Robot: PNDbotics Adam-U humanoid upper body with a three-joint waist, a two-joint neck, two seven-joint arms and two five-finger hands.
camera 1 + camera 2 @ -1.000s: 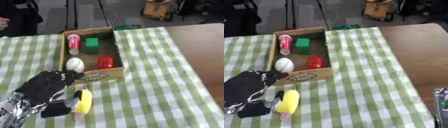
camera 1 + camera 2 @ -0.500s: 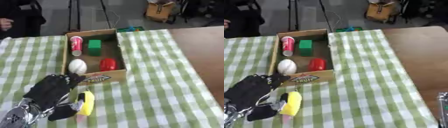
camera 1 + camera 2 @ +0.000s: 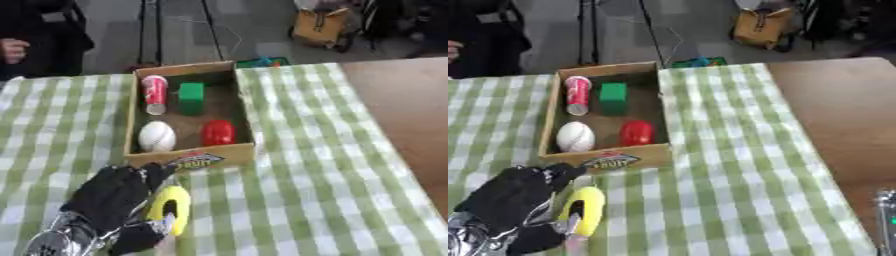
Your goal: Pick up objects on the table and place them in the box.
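My left robot hand [image 3: 109, 200] sits low at the left of the view, a little above the green-checked surface [image 3: 332, 165], and I judge this to be the grasping step for the last loose item I can see. The yellow object [image 3: 171, 209] lies on the cloth just in front of the box, right beside my hand; my fingers curl along its left side and the thumb reaches under its near end, so I am closing on it, though it looks to be resting on the surface, not yet lifted. A pale pinkish bit shows at its near end; I cannot tell what that is.

Just beyond it stands the cardboard box [image 3: 245, 112], open at the top. Inside, from left to right, are a red and white can [image 3: 155, 91] lying along the left wall with a white ball [image 3: 157, 136] nearer me, then a green block [image 3: 191, 96] and a red object [image 3: 218, 132].

Next, as I judge it, I must lift the yellow object clear of the box's near wall, carry it forward, and release it over a free patch of the box floor.

My right robot hand shows only in part, at the bottom-right edge of the right eye view.
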